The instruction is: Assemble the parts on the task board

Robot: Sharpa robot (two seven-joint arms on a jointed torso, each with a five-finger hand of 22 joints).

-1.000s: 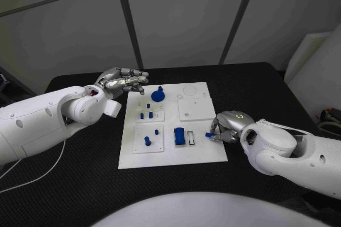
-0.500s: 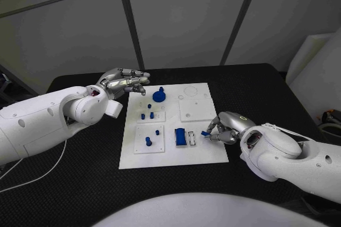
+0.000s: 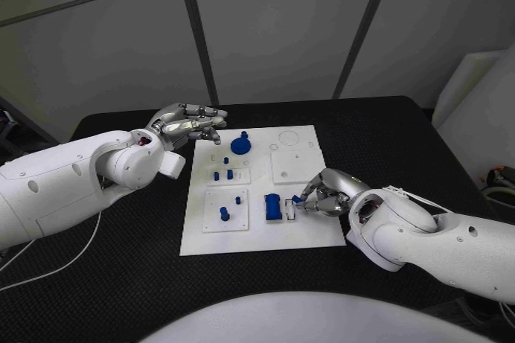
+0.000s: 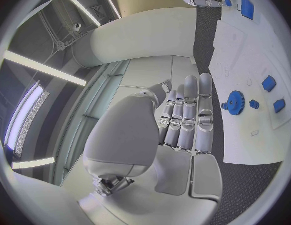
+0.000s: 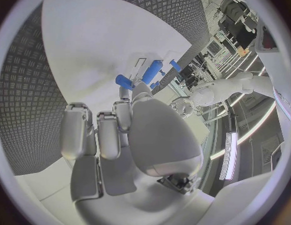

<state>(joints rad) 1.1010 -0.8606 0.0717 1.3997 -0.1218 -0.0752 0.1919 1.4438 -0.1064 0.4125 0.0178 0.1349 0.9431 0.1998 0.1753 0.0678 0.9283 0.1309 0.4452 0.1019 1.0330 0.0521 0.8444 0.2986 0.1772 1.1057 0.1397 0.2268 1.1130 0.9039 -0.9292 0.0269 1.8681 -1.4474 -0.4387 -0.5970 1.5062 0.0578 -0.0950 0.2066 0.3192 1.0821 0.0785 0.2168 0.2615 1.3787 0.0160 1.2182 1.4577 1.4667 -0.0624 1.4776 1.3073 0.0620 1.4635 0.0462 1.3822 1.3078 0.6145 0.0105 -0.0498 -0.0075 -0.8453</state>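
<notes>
Now one task board [image 3: 257, 235], right robot hand [image 3: 325, 194] pinching one small blue part [image 3: 296, 199]; left robot hand [image 3: 191, 123] curled, empty

You see two bulky arms in glossy white rounded shells. Each ends in a silver metal robot hand: the left robot hand [image 3: 191, 123] has segmented fingers with dark seams, and a red spot sits at its wrist. The right robot hand [image 3: 325, 193] carries a small ring marking on its smooth domed back, and thin white cables run along its forearm.
</notes>
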